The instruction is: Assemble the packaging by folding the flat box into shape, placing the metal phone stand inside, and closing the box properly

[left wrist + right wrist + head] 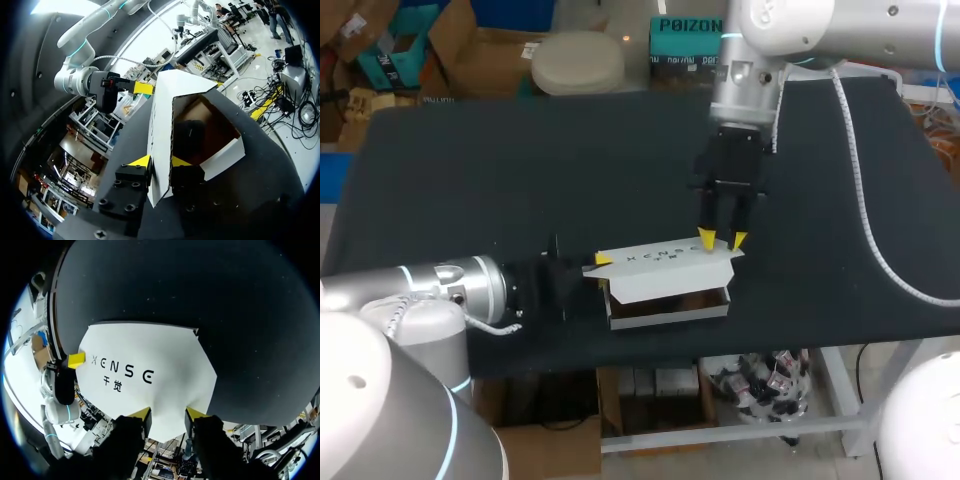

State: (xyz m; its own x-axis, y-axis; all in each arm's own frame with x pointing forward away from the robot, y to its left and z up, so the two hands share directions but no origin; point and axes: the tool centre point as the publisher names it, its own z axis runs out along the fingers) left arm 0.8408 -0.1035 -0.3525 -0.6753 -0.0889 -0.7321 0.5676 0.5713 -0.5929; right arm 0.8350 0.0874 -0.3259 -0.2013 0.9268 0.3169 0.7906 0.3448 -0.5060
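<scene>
1. The white box [665, 272] lay on the black table [470, 180], near its front edge and about midway along it. It was only partly folded. Its printed top panel was raised and tilted, and the side facing the front edge gaped, showing brown cardboard within.
2. In the left wrist view a dark shape [190, 134] sat inside the open cavity (whether it was the metal phone stand could not be told).
3. The left gripper [161, 161] was at the box's left end, lying low over the table. The edge of a white panel ran between its two yellow tips, which stood apart around it, so the gripper was not pinching the box.
4. The right gripper [723, 240] slanted down at the right end of the top panel. Its fingers were spread apart, with both yellow tips on or just over the panel's surface, close to its edge.
5. The left arm came in from the near left corner. The right arm came down from the far right, with a white cable [860, 200] looping beside it.
</scene>
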